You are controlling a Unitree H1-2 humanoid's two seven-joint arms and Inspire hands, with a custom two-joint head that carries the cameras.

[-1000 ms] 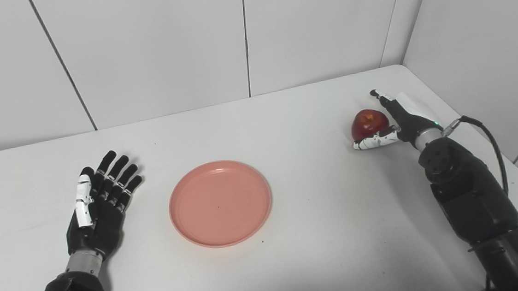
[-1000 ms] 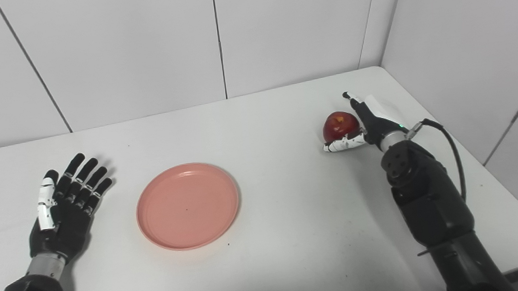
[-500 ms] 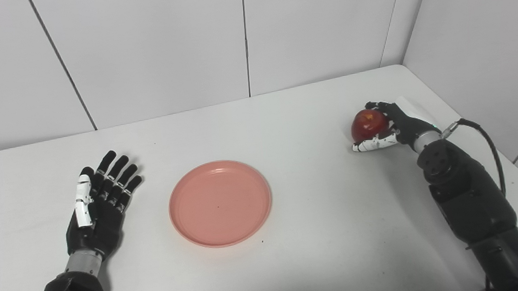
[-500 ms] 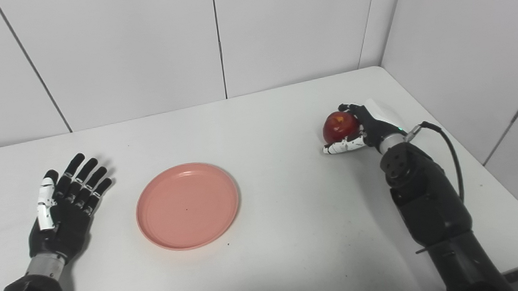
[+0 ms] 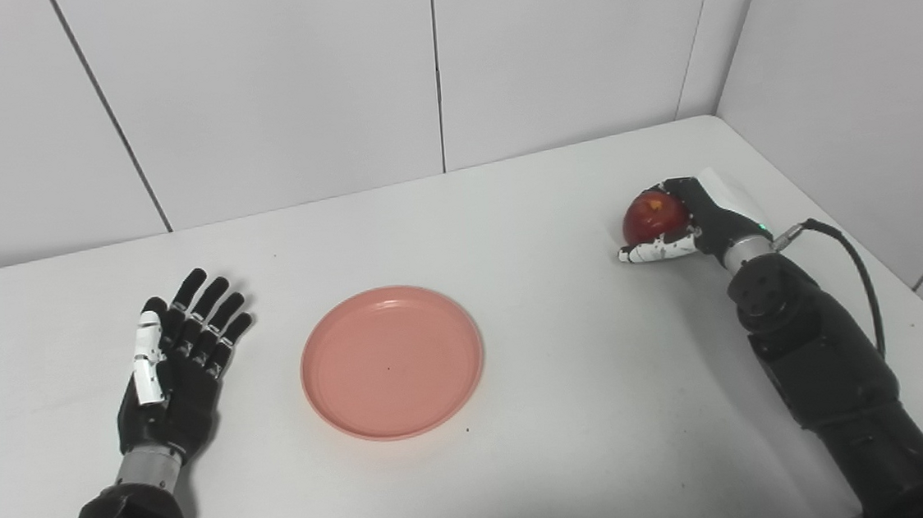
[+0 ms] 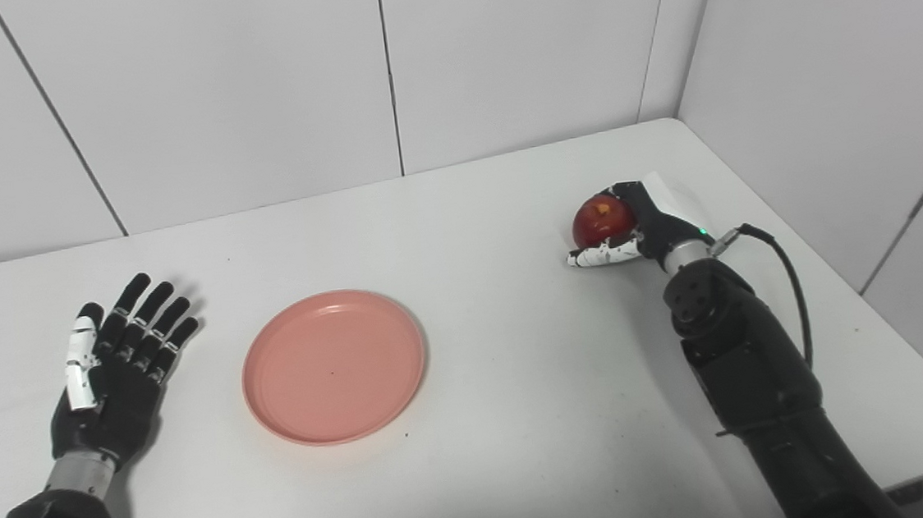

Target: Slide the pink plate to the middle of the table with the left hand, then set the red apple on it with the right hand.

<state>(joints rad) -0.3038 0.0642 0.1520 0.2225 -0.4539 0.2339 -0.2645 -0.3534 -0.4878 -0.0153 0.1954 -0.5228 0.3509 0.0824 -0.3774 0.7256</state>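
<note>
Left eye view: we see a pink plate (image 5: 392, 362) on the white desk (image 5: 509, 230). Far right of the plate, our right hand (image 5: 689, 220) grips the red apple (image 5: 653, 215). Left of the plate, our left hand (image 5: 175, 370) lies flat, fingers spread, holding nothing.

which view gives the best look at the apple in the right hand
The left eye view, narrowly: the red apple shows slightly larger there, its top and left side bare, with the right hand wrapped around its right and underside. The right eye view shows the same grip from a slightly different angle, nothing more.
</note>
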